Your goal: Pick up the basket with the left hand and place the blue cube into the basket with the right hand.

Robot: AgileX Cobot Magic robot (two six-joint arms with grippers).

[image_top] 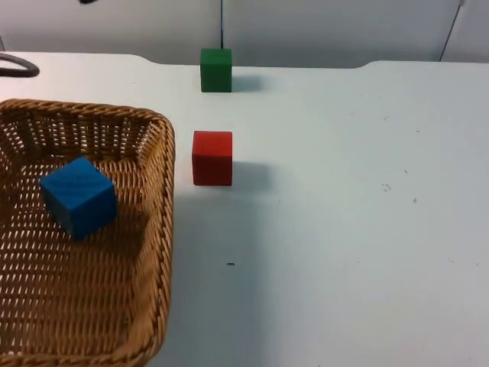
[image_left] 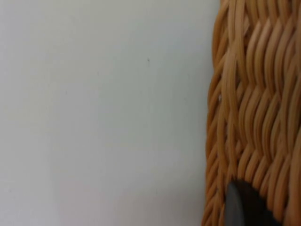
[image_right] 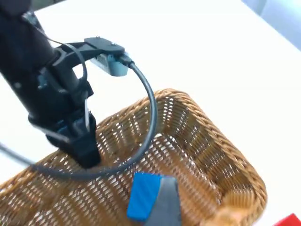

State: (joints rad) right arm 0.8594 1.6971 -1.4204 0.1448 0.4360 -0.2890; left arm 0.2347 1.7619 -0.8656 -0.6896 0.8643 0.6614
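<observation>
The basket (image_top: 157, 229), woven of tan wicker, sits at the desk's (image_top: 344, 229) left side, reaching toward the near edge. The left gripper (image_right: 84, 150) is clamped on the basket's rim, as the right wrist view shows; in the left wrist view its dark fingertip (image_left: 242, 207) lies against the weave. The blue cube (image_top: 79, 196) lies tilted inside the basket, near the far wall. The right gripper (image_right: 162, 207) hangs high above the desk; whether its fingers are apart I cannot tell. A red cube (image_top: 212, 157) stands just beside the basket's right wall, a green cube (image_top: 216, 69) at the desk's far edge.
</observation>
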